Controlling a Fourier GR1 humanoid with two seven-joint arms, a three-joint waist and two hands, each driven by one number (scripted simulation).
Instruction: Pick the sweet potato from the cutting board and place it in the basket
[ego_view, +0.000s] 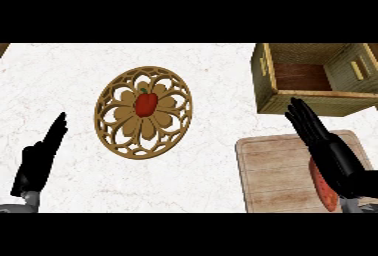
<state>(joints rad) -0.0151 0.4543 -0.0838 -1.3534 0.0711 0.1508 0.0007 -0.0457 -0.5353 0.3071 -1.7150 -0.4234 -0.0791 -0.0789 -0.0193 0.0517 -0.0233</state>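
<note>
Two robot hands, both with fingers straight, holding nothing: left robot hand (38, 162) at 8 o'clock, right robot hand (328, 150) over the board (277, 175) at 4 o'clock, partly covering the sweet potato (322, 192). Basket (314, 75) at 2 o'clock on the counter (59, 80).

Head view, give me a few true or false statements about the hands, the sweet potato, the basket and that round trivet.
1. The sweet potato lies on the cutting board. True.
2. The right hand is curled round the sweet potato. False: its fingers are straight, above it.
3. The basket holds the sweet potato. False: nothing shows inside it.
4. A red pepper sits on the round trivet. True.
5. The left hand is open at the view's left. True.
</note>
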